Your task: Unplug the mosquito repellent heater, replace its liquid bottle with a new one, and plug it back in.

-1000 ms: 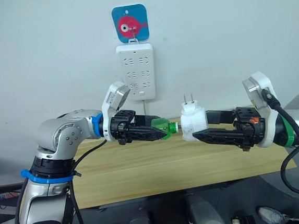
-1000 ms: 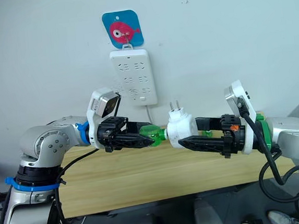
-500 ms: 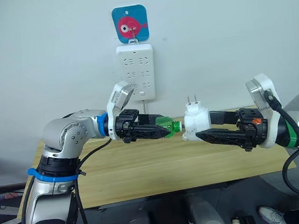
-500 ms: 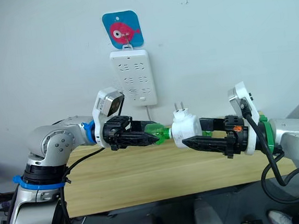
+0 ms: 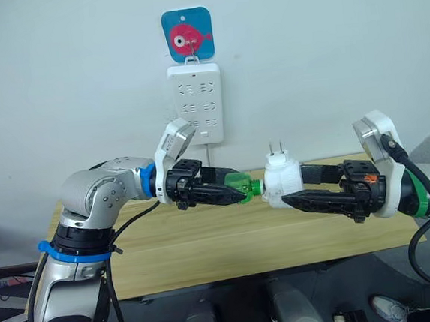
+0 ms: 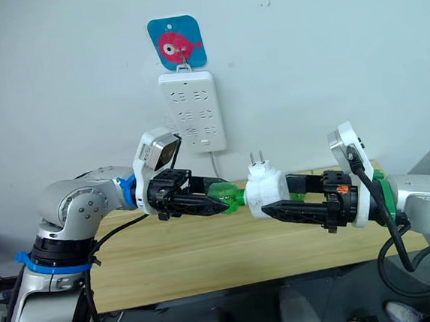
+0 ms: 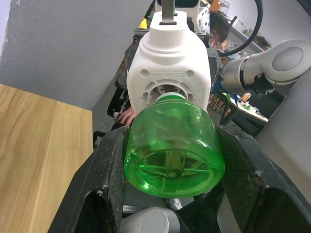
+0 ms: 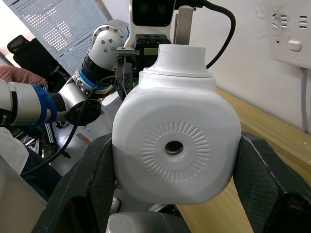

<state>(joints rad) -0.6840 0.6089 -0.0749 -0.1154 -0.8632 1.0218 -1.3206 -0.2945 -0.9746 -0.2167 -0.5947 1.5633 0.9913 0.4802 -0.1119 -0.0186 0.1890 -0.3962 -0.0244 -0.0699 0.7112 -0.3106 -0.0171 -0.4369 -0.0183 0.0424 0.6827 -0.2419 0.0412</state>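
Left fingers (image 5: pixel 237 195): clamped on green bottle (image 5: pixel 241 183).
Right fingers (image 5: pixel 276 198): clamped on heater (image 5: pixel 282 179), prongs up.
Bottle neck: at heater opening, above table (image 5: pixel 207 244).

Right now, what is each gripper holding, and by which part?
Left gripper clamps the green bottle by its body. Right gripper grips the white heater by its sides.

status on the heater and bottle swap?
Left gripper shut on green bottle. Right gripper shut on heater, unplugged, prongs up. Bottle neck at heater opening. Nothing between them.
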